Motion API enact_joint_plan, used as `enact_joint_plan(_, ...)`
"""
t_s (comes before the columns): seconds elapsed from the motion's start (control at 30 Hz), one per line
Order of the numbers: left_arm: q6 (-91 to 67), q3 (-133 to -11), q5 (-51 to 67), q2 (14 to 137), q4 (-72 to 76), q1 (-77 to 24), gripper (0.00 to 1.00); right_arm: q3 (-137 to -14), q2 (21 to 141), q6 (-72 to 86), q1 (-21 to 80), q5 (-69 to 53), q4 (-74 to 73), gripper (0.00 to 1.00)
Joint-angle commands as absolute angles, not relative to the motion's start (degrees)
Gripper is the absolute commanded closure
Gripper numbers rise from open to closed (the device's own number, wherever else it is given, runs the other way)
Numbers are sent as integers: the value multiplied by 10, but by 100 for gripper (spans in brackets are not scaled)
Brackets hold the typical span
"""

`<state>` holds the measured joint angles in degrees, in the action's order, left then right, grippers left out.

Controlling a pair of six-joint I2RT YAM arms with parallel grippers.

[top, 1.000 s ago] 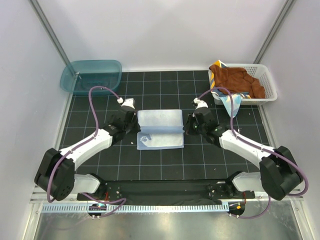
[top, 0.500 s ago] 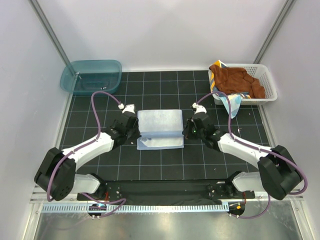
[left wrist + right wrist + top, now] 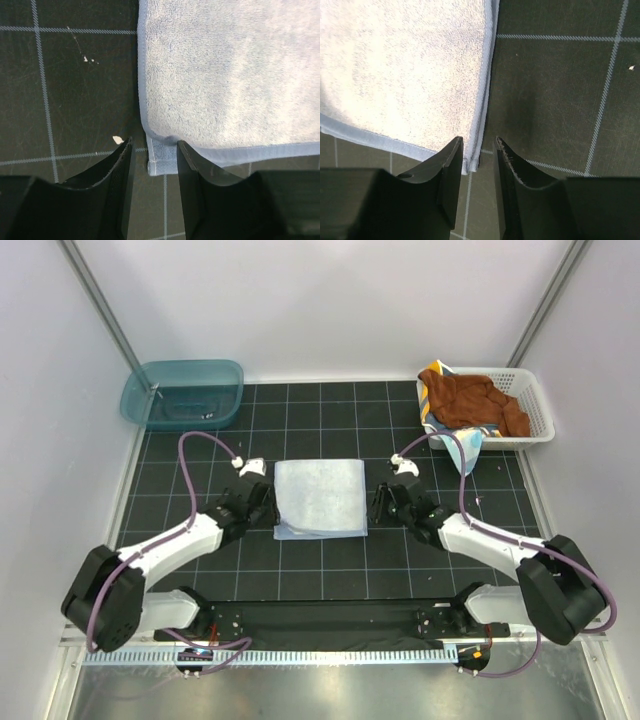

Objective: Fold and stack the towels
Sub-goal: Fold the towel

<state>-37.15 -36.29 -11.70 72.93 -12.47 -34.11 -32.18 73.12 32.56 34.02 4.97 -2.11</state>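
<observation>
"How do the jaws of the left gripper (image 3: 152,146) stand?"

"Apart, low over the black gridded mat (image 3: 75,90). The near left corner of the pale blue towel (image 3: 225,75) lies loose in the gap. A white crumb (image 3: 118,139) sits by the left finger."

"And the right gripper (image 3: 477,144)?"

"Parted as well, with the towel's near right corner between its fingers."

"Where is that towel?"

"Folded flat mid-mat, between the two grippers. Each arm's purple cable (image 3: 200,443) loops up just beside it."

"Further out?"

"At the far right a white basket (image 3: 537,410) holds a rust-brown towel (image 3: 470,400). A teal spotted towel (image 3: 463,448) hangs over its near rim. A teal tub (image 3: 140,400) stands at the far left."
</observation>
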Motion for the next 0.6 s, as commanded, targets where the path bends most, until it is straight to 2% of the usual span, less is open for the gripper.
enact_joint_plan(0.0, -379, -365, -122, 667, -133, -341, 57, -327, 686, 343, 341, 69, -24, 62)
enact_joint_plan(0.17, -395, -385, -174, 652, -171, -341, 56, -349, 708, 350, 347, 60, -34, 62)
enact_joint_plan(0.4, -395, -427, -183, 720, -178, -341, 57, -388, 769, 351, 359, 99, -40, 60)
enact_joint_plan(0.57, -387, -500, -192, 787, -178, -339, 57, -485, 851, 331, 350, 158, -67, 60)
